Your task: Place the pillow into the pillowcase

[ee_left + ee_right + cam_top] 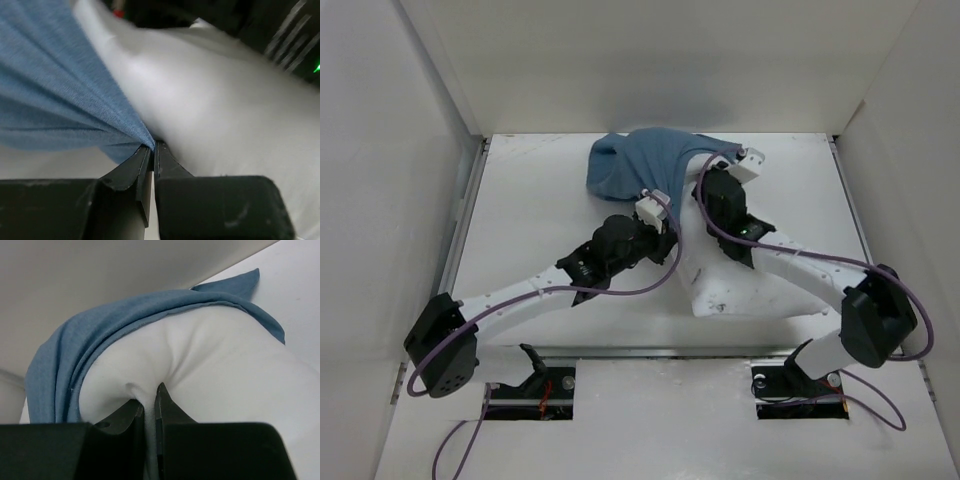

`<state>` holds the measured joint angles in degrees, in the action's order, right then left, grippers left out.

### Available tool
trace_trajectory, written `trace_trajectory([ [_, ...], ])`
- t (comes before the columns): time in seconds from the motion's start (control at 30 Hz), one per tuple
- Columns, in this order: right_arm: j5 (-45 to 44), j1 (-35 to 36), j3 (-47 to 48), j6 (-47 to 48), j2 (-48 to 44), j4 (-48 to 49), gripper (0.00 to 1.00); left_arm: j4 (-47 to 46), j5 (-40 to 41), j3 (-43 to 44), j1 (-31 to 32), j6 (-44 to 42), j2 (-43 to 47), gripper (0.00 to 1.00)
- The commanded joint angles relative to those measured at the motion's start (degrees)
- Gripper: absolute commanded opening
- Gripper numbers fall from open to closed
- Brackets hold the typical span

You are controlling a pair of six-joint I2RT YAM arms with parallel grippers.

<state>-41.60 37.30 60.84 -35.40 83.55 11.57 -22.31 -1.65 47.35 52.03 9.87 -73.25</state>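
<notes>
Nearest you, the pillow (720, 292) has its bare near end on the table (520, 225), right of centre and not far from the near edge; that whole end is uncovered. Farther in, approx mid-table, both grippers work over it. Your left gripper (152, 146) has its fingers pressed together on a gathered fold of the pillowcase (640, 165). Blue cloth fans out from the tips, w/ the pillow's white flank just beside it. Your right gripper (150, 392) is pinching a pucker of the pillow's own white fabric, jaws nearly touching w/ cloth btwn them. In that wrist view the pillowcase edge arches over the pillow's far end like a hood. Farthest out, toward the far edge near centre, the rest of the pillowcase sits bunched and wrinkled, w/ a loose lobe to the left; can't tell how deep the pillow reaches inside. By the look of it you're early in the insertion step: only the far end is capped, most of the pillow is out. Next move prob calls for opposing pulls, i.e. left drags the pillowcase mouth toward the near edge while right holds or pushes the pillow toward the far edge, then a regrip closer in. Watch the thin pinch on the cloth: it could slip, or the mouth could snag on a pillow corner & bunch instead of sliding.
</notes>
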Motion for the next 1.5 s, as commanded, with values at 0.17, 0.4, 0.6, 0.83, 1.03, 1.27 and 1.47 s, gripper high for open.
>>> trace_trajectory([
  [0.17, -10.8, 3.6, 2.2, -4.8, 12.1, 41.3, 0.00, 12.6, -14.4, 4.9, 4.1, 4.1, 6.9, 0.00],
  [0.4, -18.2, -2.0, 6.4, -2.3, 10.6, 40.9, 0.00, 16.4, -6.2, -0.2, 4.1, 12.0, 20.1, 0.00],
  [0.6, -21.9, -1.4, 5.0, -4.0, 10.3, 42.0, 0.00, 19.0, -6.8, -0.3, 4.1, 16.0, 22.6, 0.00],
  [0.83, -27.6, -3.0, 11.0, -3.3, 9.5, 42.6, 0.00, 22.7, -8.3, 0.6, 4.1, 18.8, 21.4, 0.00],
  [1.03, -15.6, 2.4, 4.2, -3.3, 10.9, 38.4, 0.00, 16.7, -3.4, 0.6, 4.1, 17.6, 14.5, 0.00],
  [1.27, 3.4, 4.9, -4.1, -2.7, 13.1, 35.4, 0.55, 23.2, -1.0, 2.7, 4.1, 19.3, 8.9, 0.36],
  [1.47, 17.0, 4.4, -1.9, 3.7, 5.4, 23.2, 1.00, 28.1, 6.9, 4.5, 4.1, 19.2, 12.9, 1.00],
])
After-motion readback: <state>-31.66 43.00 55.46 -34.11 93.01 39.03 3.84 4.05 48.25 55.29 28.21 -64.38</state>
